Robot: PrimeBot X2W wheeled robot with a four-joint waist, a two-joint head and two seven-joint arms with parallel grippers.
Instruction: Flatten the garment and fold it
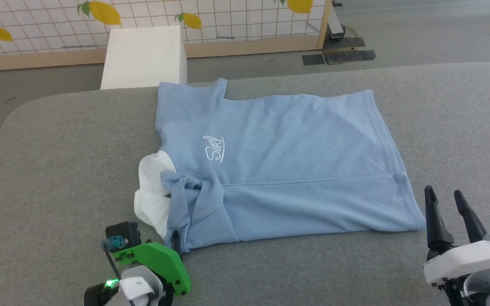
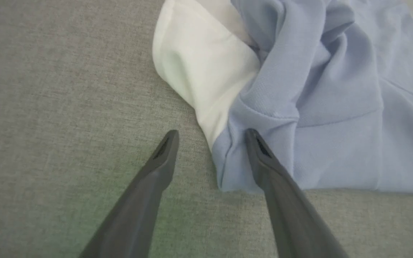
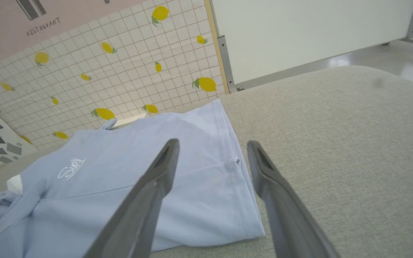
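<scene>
- Left gripper [image 2: 212, 135], at the near edge: fingers spread, gripping nothing. They straddle the shirt's [image 1: 279, 161] near left corner, one finger over bare counter [image 1: 58, 170], the other over blue fabric; I cannot tell if it touches.
- Right gripper [image 1: 443, 192]: fingers spread and empty, just beside the shirt's near right hem corner.
- The shirt lies mid-counter, collar [image 1: 151, 187] to the left, hem to the right, logo [image 1: 214, 148] facing up.
- Its near side is folded over along a straight crease, and the fabric bunches by the collar.
- A white box [image 1: 145, 55] stands behind the counter.
</scene>
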